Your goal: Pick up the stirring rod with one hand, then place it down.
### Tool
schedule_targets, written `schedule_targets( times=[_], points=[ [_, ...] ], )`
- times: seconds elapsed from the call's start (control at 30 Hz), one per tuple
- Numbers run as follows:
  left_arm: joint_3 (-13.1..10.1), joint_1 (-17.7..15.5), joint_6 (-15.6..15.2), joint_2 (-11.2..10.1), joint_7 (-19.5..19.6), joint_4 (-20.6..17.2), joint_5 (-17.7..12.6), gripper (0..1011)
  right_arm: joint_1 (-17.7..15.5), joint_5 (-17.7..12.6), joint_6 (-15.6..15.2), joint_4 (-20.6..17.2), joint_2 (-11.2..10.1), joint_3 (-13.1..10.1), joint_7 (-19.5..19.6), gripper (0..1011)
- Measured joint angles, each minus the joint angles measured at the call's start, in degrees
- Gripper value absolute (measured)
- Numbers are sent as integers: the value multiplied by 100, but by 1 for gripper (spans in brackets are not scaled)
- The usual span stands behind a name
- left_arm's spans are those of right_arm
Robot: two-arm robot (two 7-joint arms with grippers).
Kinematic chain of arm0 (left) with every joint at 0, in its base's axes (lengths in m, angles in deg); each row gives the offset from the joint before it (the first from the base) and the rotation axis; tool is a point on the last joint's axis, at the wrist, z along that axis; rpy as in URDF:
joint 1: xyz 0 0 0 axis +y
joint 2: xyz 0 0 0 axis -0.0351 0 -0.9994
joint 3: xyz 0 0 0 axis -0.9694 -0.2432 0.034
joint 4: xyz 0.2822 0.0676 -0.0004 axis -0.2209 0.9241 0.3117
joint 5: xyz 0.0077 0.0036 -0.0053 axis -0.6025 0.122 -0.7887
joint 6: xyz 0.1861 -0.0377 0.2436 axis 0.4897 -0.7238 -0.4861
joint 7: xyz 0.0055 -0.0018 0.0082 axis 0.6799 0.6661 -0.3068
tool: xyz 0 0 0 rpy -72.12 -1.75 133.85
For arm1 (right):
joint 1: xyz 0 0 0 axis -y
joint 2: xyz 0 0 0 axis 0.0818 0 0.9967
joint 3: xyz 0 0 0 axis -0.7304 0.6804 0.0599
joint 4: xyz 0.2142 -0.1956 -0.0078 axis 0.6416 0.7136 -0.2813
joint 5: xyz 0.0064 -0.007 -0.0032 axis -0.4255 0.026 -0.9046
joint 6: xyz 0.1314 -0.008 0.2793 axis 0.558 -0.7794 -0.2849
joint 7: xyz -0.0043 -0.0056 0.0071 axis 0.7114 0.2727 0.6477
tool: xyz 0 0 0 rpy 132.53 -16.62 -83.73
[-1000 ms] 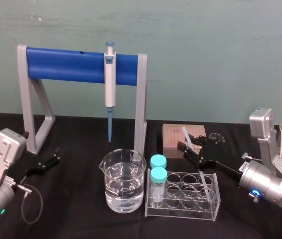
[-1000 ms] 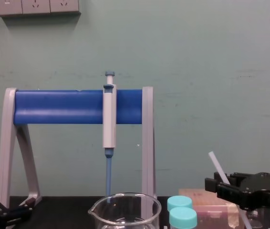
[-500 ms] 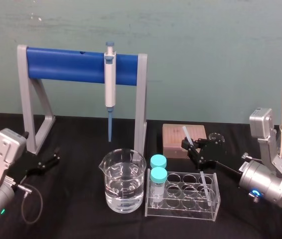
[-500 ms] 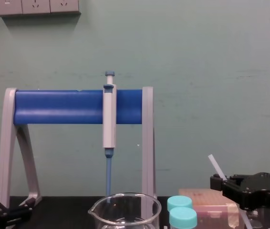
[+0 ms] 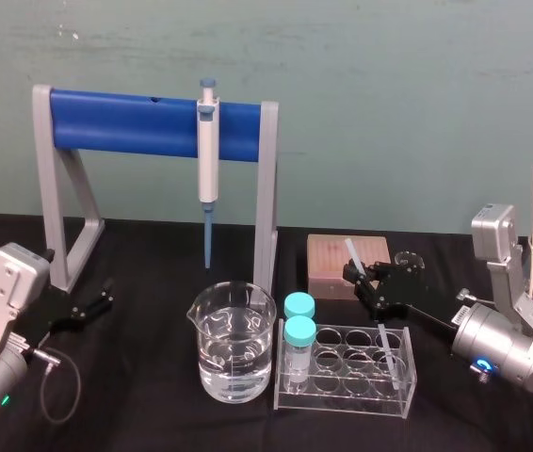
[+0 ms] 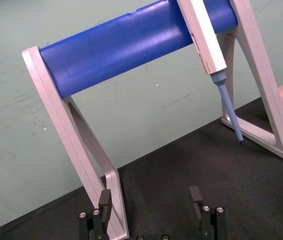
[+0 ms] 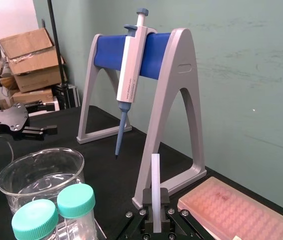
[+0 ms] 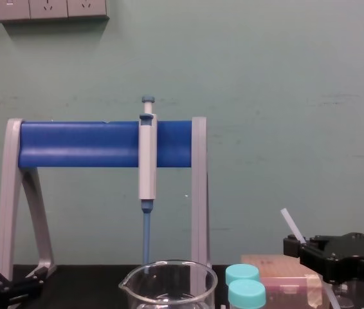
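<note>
The right hand (image 5: 361,276) is closed on the stirring rod (image 5: 351,252), its fingers (image 7: 154,209) clamped on the rod partway along its length. The rod is tilted, with its top leaning toward the left in front of the pink tip box (image 5: 331,264) and its lower part reaching down into the right end of the clear test tube rack (image 5: 342,395). Two teal-capped vials (image 5: 298,331) stand at the rack's left end, just beside a glass beaker (image 5: 232,344) of water. Behind it, a pipette (image 5: 208,160) hangs on a blue-barred stand (image 5: 125,122). The left hand (image 5: 104,294) rests low over the black tabletop (image 5: 153,395) near the stand's foot, fingers spread wide.
</note>
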Motion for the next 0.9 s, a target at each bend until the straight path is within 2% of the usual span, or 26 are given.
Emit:
schedule_targets(
  times=[0.27, 0.9],
  points=[
    [0, 0, 0, 0, 0, 0, 0, 1000, -128, 251, 204, -248, -10, -91, 162, 72],
    [0, 0, 0, 0, 0, 0, 0, 1000, -346, 394, 727, -881, 153, -386, 292, 72]
  ],
)
